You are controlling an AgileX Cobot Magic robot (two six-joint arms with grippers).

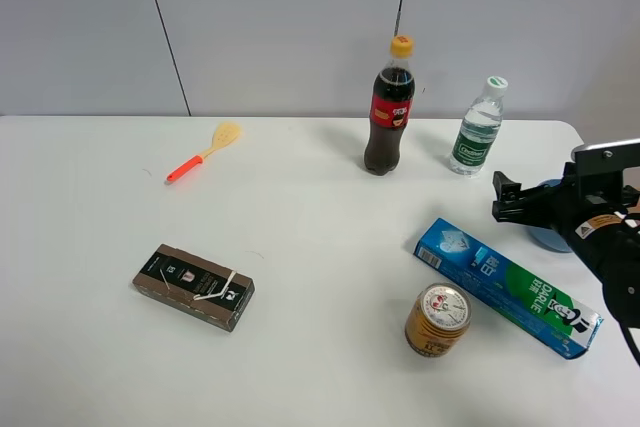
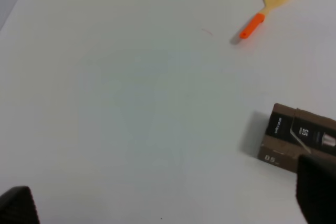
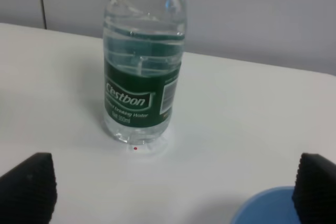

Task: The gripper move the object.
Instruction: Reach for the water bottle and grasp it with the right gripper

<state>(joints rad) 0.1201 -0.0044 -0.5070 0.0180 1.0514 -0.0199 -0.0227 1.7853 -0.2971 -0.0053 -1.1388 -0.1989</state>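
Black right tool (image 1: 503, 197) | we are hovering it low over the tabletop (image 1: 300, 247) | jaws wide apart, empty | pointing at water bottle (image 1: 477, 127)

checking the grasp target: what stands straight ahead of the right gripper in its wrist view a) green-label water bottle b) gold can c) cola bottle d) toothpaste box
a: the water bottle with its green label stands upright ahead of the open right gripper, untouched.

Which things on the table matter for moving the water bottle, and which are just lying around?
For the job: water bottle, right gripper.
Lying about: cola bottle, spatula, brown box, can, toothpaste box, blue round object.
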